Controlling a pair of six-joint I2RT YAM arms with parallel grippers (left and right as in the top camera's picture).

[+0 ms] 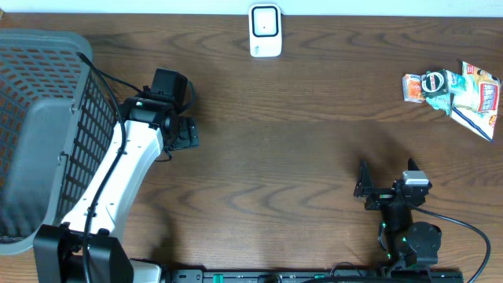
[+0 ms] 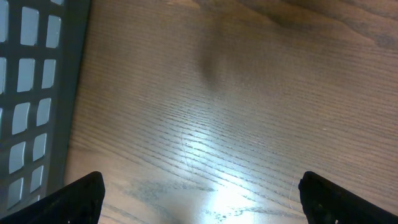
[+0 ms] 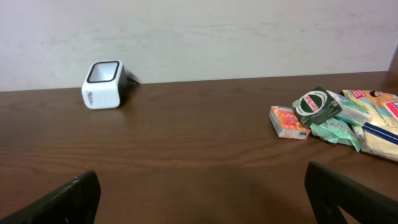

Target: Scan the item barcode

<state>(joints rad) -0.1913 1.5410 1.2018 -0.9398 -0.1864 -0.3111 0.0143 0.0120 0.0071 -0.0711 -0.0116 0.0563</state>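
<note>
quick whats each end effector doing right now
left end effector: open, holding nothing
right end effector: open, holding nothing

i see a big grey basket (image 1: 31, 63) full of little holes on my left. it sits on a brown wood table (image 1: 299, 157). a pale wall (image 3: 199, 31) stands behind.

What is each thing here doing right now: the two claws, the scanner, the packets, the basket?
Left gripper, open, holding nothing.
Right gripper, open, holding nothing.
Scanner, upright at the far edge, nothing in front of it.
Packets, heaped at the far right, untouched.
Basket, standing at the left edge.
</note>
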